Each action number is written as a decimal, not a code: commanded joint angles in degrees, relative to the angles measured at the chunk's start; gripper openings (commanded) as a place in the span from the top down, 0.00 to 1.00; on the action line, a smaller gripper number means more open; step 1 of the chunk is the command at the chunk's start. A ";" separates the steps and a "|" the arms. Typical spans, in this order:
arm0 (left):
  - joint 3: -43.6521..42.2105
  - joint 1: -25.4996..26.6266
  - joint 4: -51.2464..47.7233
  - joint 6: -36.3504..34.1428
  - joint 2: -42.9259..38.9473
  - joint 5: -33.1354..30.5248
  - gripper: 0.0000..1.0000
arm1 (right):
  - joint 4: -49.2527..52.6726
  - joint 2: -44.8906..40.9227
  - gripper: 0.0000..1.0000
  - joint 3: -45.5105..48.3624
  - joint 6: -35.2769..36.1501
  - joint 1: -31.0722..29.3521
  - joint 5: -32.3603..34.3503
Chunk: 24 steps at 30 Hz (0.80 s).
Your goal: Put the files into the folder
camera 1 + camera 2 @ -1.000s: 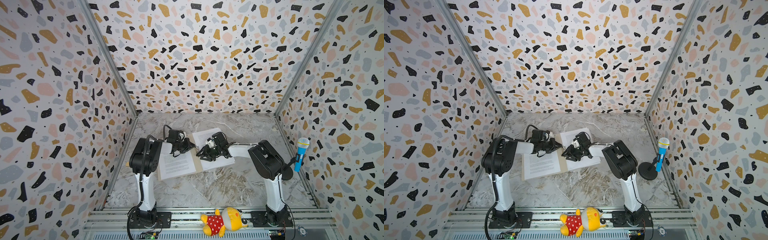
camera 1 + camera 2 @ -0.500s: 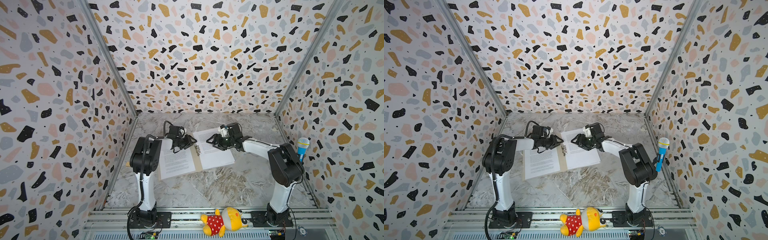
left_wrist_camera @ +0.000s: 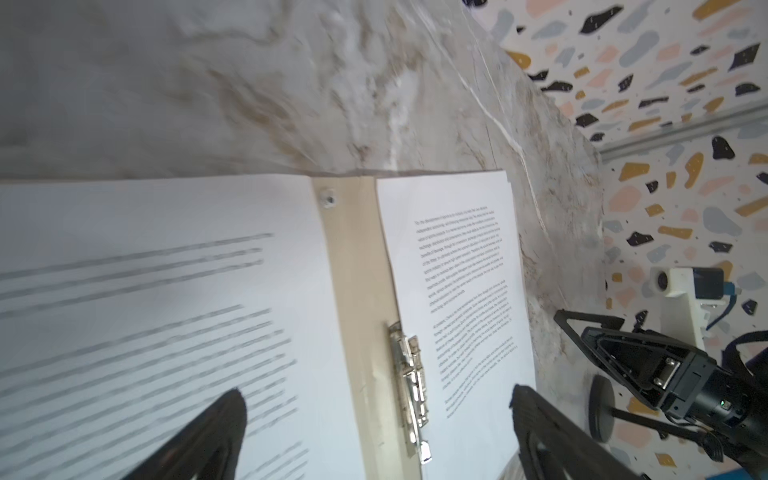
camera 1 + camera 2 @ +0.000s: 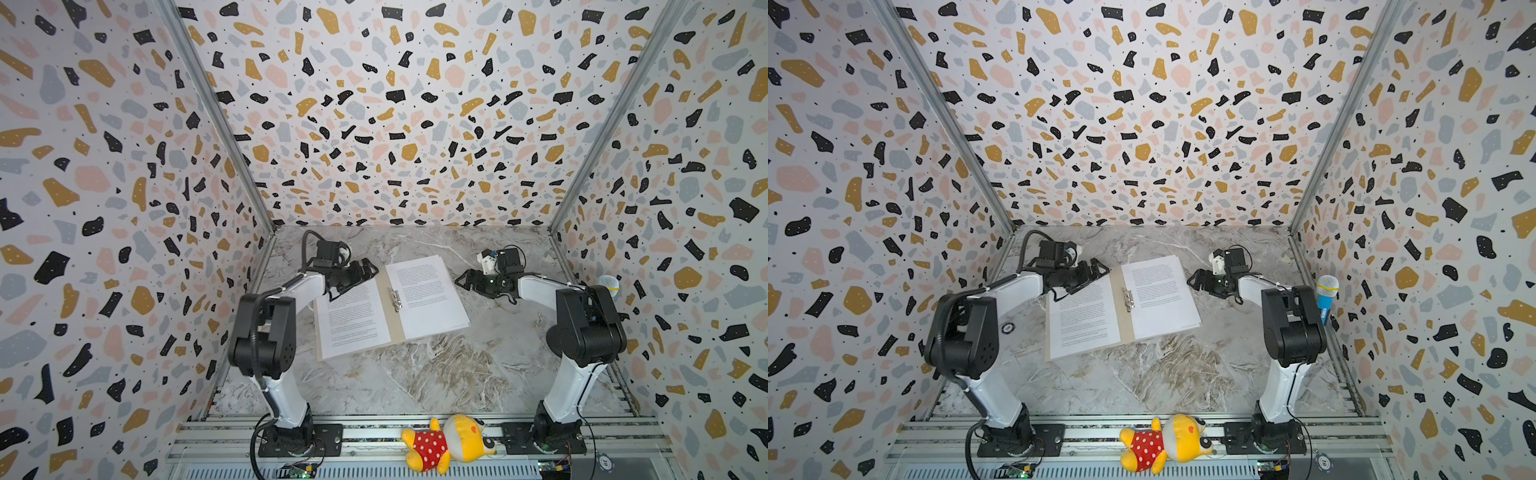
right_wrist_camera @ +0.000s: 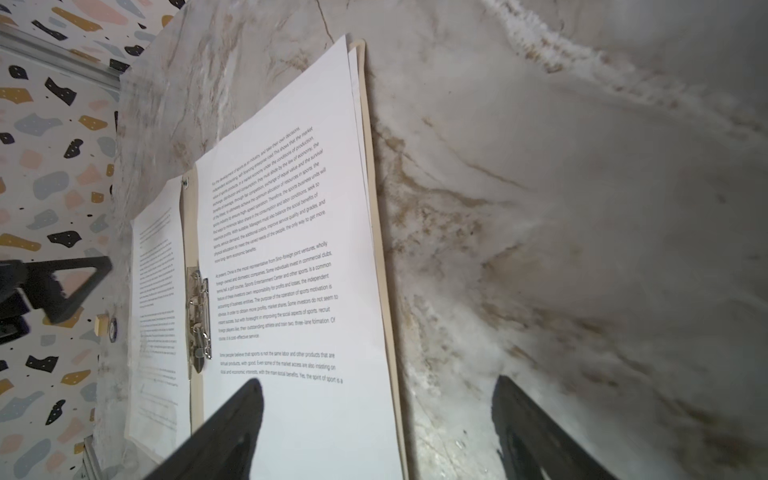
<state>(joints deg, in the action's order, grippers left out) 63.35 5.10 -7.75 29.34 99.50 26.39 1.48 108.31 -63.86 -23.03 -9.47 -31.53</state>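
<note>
An open tan folder (image 4: 395, 328) lies flat on the marble tabletop (image 4: 415, 374) between the two arms, with the files (image 4: 428, 299) resting inside it. A single printed sheet (image 4: 353, 320) covers the flap on the left arm's side. A small pile topped by a page of dense text covers the other flap, and the right wrist view shows a second page edge under that top page. A silver clip (image 4: 394, 297) sits on the bare spine between them. The left gripper (image 4: 368, 270) is over the far corner of the single sheet, its fingers (image 3: 216, 432) spread wide and holding nothing. The right gripper (image 4: 467, 279) sits near the folder's right edge and apart from it in both top views, its fingers (image 5: 232, 424) likewise parted and empty. A yellow plush toy (image 4: 449, 442) in a red spotted dress lies on the front rail, and a blue toy microphone (image 4: 1326, 297) stands by the right wall.
</note>
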 commanded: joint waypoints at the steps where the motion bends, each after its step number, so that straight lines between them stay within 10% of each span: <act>1: -6.46 -4.66 -5.47 -3.87 -4.26 -6.68 0.00 | 0.03 1.98 0.14 -0.48 4.21 -0.06 -3.77; 12: -18.84 -11.38 -4.82 -6.85 -13.19 -18.95 0.00 | 0.34 2.41 0.18 4.93 4.31 -0.04 -5.16; 24: -22.63 -11.61 -0.36 -6.57 -8.81 -16.95 0.00 | 0.59 1.62 0.20 6.84 3.21 -0.11 -6.92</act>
<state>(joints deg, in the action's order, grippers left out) 42.65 -6.22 -8.86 23.27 88.95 8.23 -4.67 109.75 -59.24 -18.98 -9.30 -39.05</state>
